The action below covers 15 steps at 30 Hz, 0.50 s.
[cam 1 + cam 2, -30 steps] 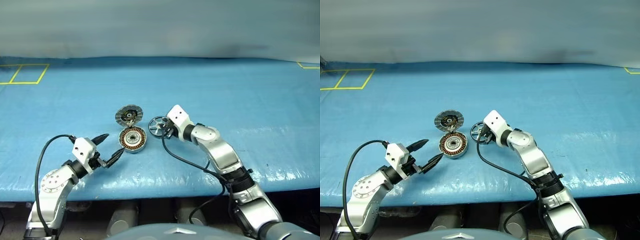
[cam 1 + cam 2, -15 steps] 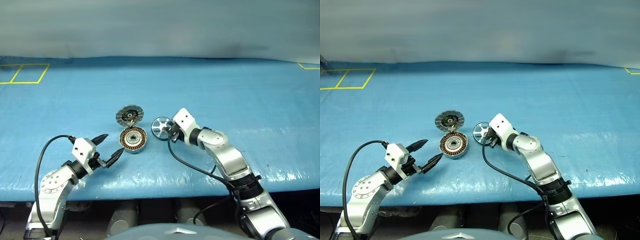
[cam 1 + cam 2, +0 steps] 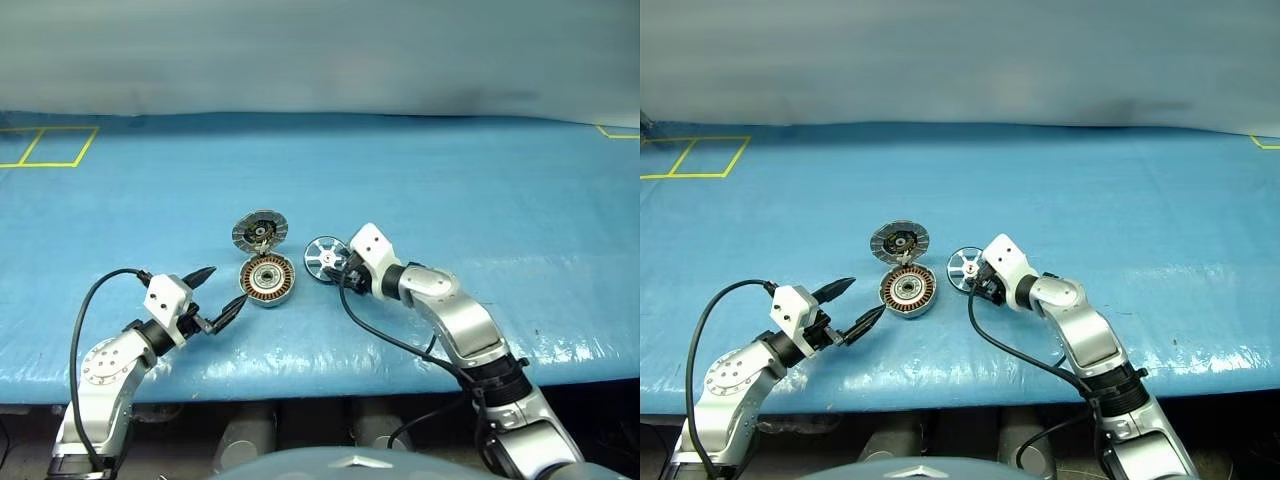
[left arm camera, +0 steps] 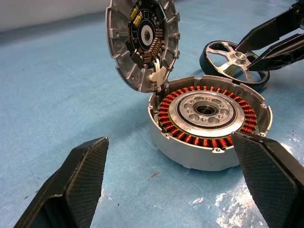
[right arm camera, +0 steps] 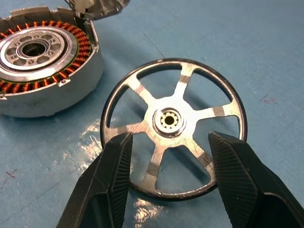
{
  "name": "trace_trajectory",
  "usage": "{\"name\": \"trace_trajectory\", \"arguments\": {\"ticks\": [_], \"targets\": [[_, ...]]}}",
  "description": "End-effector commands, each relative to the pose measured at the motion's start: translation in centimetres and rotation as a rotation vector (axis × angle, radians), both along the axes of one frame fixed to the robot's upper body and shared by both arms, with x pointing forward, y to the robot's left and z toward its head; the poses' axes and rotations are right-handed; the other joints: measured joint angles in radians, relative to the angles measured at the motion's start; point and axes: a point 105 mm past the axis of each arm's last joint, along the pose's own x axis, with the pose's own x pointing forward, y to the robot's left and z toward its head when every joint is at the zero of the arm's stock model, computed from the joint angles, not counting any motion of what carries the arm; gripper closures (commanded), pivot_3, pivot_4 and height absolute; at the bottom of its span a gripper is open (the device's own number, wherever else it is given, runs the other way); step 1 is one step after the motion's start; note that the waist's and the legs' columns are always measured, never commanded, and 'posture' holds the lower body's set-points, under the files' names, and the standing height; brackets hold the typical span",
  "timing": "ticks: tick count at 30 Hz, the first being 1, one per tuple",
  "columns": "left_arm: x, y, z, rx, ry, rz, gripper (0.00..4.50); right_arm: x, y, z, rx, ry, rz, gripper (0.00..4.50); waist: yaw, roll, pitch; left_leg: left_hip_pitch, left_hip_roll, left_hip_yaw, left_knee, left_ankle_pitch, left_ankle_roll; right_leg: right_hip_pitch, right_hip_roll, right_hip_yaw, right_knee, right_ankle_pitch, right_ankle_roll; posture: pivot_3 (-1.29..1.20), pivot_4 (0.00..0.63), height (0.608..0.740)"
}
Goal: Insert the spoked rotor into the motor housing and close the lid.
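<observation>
The spoked rotor (image 5: 173, 124), dark-rimmed with silver spokes, lies flat on the blue table just right of the motor housing (image 3: 265, 281). The housing shows its copper winding ring around a silver hub. Its lid (image 3: 259, 229) stands swung up at the far edge, ribbed inner face showing. My right gripper (image 5: 168, 142) is open, its fingers (image 5: 116, 161) spread over the rotor's near rim with nothing clamped. My left gripper (image 3: 222, 290) is open too, just left of the housing, which sits between its fingers (image 4: 85, 164) in the left wrist view.
The blue sheet (image 3: 480, 190) covers the whole table, whose front edge (image 3: 300, 378) runs close below both grippers. Yellow tape squares (image 3: 45, 147) mark the far left corner, and a yellow corner mark (image 3: 612, 131) sits at the far right.
The right gripper held the rotor tilted up off the table; it has laid it flat beside the housing and opened, drawing slightly back to the right. The left gripper stayed still.
</observation>
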Motion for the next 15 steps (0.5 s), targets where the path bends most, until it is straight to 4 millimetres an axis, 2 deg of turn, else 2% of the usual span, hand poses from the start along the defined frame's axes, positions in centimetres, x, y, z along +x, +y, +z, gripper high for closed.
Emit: {"name": "trace_trajectory", "arguments": {"ticks": [1, 4, 7, 11, 15], "targets": [[0.1, 0.1, 0.3, 0.011, -0.02, 0.0, 0.0, 0.0, 0.0, 0.2, -0.017, -0.017, 0.008, 1.79, -0.001, 0.0, 0.0, 0.0, 0.0, 0.0, 0.0, 0.0, 0.0, 0.0, 0.0, 0.0, 0.0, 0.0, 0.0, 0.0, 0.15, 0.74], [0.2, 0.0, 0.3, 0.013, -0.023, 0.002, 0.0, -0.1, -0.1, -0.9, -0.095, -0.02, 0.024, 1.79, -0.001, 0.0, 0.0, 0.0, 0.0, 0.0, 0.0, 0.0, 0.0, 0.0, 0.0, 0.0, 0.0, 0.0, 0.0, 0.0, 0.15, 0.74], [0.1, 0.1, 0.3, 0.014, -0.024, 0.004, 0.0, 0.1, 0.0, -0.7, -0.078, -0.028, 0.013, 1.79, 0.0, 0.0, 0.0, 0.0, 0.0, 0.0, 0.0, 0.0, 0.0, 0.0, 0.0, 0.0, 0.0, 0.0, 0.0, 0.0, 0.15, 0.74], [0.1, 0.2, 0.3, 0.014, -0.022, 0.008, 0.0, 0.2, 0.4, 0.2, -0.019, -0.035, 0.007, 2.94, -0.001, -0.001, 0.0, 0.001, 0.0, 0.0, 0.001, 0.0, 0.0, 0.001, 0.0, 0.0, 0.0, 0.0, 0.0, 0.0, 0.15, 0.74], [0.1, 0.2, 0.3, 0.015, -0.024, 0.011, 0.0, 0.1, 0.6, 0.7, 0.035, -0.026, -0.003, 2.94, -0.001, -0.001, -0.001, 0.001, 0.0, 0.0, 0.0, 0.0, 0.0, 0.001, 0.0, 0.0, 0.0, 0.0, 0.0, 0.0, 0.15, 0.74]]}}
